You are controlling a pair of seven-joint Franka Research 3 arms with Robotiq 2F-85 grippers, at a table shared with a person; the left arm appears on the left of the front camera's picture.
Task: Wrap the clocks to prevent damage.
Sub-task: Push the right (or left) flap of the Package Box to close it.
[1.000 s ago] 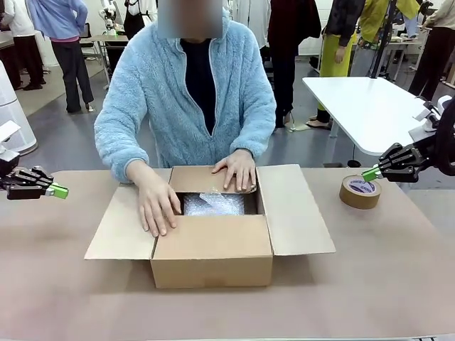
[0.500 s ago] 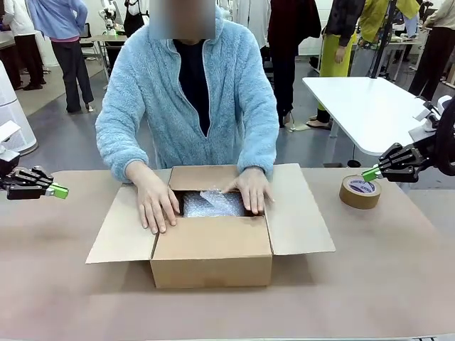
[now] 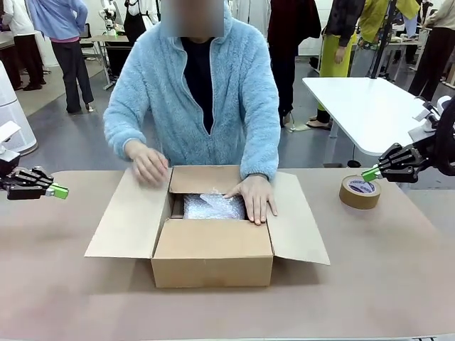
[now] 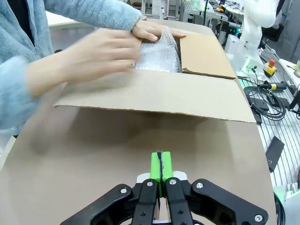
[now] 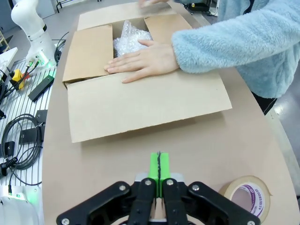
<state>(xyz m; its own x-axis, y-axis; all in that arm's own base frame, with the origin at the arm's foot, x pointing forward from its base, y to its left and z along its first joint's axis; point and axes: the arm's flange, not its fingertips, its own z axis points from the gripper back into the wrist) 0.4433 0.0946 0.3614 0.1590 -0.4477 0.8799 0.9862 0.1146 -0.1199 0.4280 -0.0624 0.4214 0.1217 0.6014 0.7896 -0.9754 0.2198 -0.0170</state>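
Bubble-wrapped clocks [image 3: 213,206] lie mid-frame in the box [image 3: 212,261], a hand [image 3: 254,197] at their edge, wrapping seemingly done; left gripper [image 3: 60,190] and right gripper [image 3: 370,174] hang clenched, empty, so folding flaps probably comes next.

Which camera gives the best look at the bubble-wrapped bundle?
Right wrist view: it looks down into the open box onto the bundle. The front view shows a narrow strip of it; the left wrist view shows its top past a blurred hand.

Clocks [image 3: 213,207] hidden inside bubble wrap [image 4: 157,56], bundle partly behind box flap [image 3: 213,241] and hand [image 3: 256,197]; other hand [image 4: 89,56] motion-blurred.
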